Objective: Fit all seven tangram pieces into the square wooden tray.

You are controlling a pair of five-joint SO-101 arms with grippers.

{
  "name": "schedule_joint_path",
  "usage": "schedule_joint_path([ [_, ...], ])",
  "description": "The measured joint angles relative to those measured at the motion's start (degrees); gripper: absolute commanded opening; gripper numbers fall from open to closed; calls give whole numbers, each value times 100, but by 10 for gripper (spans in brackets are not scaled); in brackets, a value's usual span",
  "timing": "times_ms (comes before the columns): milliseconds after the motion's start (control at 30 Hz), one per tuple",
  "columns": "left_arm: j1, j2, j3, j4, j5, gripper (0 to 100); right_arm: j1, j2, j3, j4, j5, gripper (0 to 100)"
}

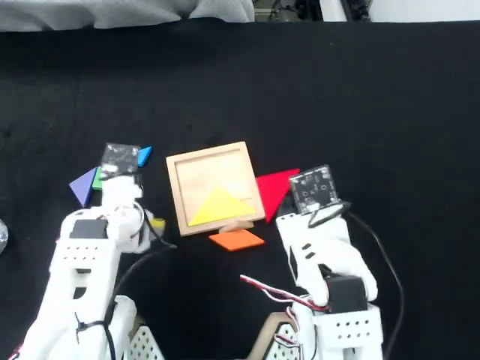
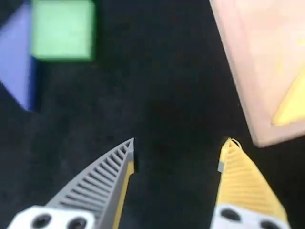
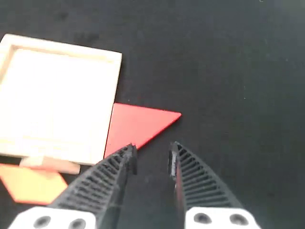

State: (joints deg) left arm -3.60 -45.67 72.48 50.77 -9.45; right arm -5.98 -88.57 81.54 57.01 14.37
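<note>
though flat, red triangle (image 3: pixel 138 125) tapers away from tray (image 3: pixel 113 100).

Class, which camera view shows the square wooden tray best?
The high view: it shows the whole wooden tray, square outline included. The right wrist view shows most of it, with one side cut off by the frame. The left wrist view catches just one corner.

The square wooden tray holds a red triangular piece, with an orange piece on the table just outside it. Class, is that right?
No: the high view shows the square wooden tray holds a yellow triangular piece; the orange piece on the table just outside it is right.
</note>
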Motion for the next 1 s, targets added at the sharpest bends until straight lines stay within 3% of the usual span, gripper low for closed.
schedule_joint_path([
  [233, 826, 0, 0, 229, -44, 281, -88, 2778, -1829, 0, 9, 129],
  [467, 1415, 18, 70, 132, -70, 281, -105, 5196, -3200, 0, -747, 129],
  [733, 985, 35, 79, -686, -387, 281, -105, 5389, -2699, -642, -519, 129],
  [1000, 1108, 237, 202, -738, -738, 281, -105, 5037, -2505, -712, -431, 129],
])
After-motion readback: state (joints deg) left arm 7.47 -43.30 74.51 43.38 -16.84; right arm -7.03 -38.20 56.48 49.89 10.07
